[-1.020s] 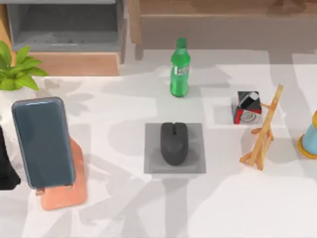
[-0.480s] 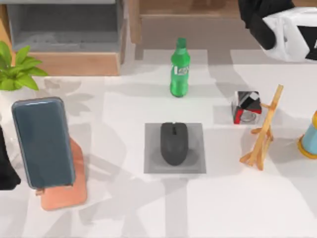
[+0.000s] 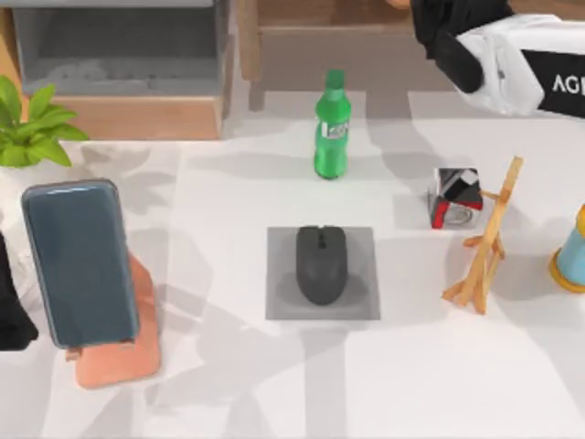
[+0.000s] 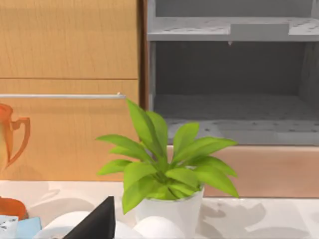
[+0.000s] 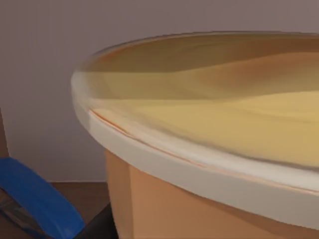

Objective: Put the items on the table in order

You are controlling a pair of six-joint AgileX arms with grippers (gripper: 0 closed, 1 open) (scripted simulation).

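Note:
The black mouse (image 3: 320, 263) lies on a grey pad (image 3: 283, 306) at the middle of the white table (image 3: 439, 384). The dark blue-grey smartphone (image 3: 80, 261) leans upright on an orange stand (image 3: 119, 361) at the left. My right gripper (image 3: 448, 41) hangs high over the back right, beyond the table's far edge, far from both items. A black part of my left arm (image 3: 9, 306) sits at the left edge, beside the phone. A dark fingertip (image 4: 99, 221) shows in the left wrist view.
A green bottle (image 3: 332, 128) stands behind the mouse. A red, black and white cube (image 3: 455, 197) and a wooden easel (image 3: 484, 247) are at the right, with a blue and yellow object (image 3: 571, 256) at the edge. A potted plant (image 3: 32, 128) stands back left, facing shelves (image 4: 229, 89).
My right arm came into the top right corner and moved leftward. The mouse, the phone and the left arm stayed where they were.

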